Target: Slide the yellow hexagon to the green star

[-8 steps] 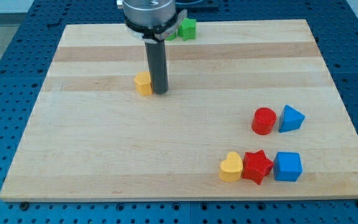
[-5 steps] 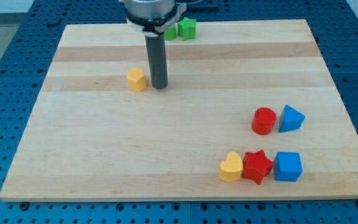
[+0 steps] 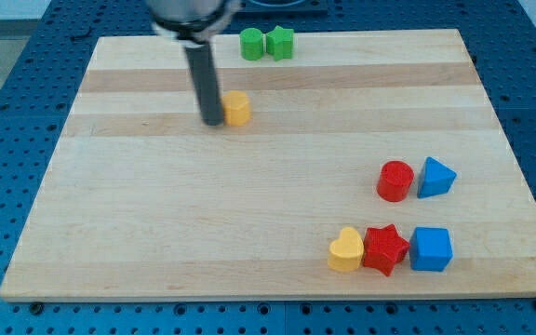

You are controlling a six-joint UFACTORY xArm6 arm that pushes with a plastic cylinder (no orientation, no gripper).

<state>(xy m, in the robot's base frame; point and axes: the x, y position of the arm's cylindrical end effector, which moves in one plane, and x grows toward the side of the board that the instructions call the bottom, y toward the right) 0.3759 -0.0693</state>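
The yellow hexagon [image 3: 237,108] lies on the wooden board [image 3: 268,233] in its upper left part. My tip [image 3: 212,122] stands right against the hexagon's left side. The green star [image 3: 280,43] sits at the board's top edge, above and to the right of the hexagon. A green round block [image 3: 252,44] touches the star's left side.
A red cylinder [image 3: 395,180] and a blue triangular block [image 3: 435,178] sit at the right. A yellow heart [image 3: 346,250], a red star [image 3: 384,249] and a blue cube [image 3: 430,248] form a row at the bottom right.
My tip has gone from the hexagon's right side to its left side. The hexagon has moved to the right and slightly up, closer to the green star.
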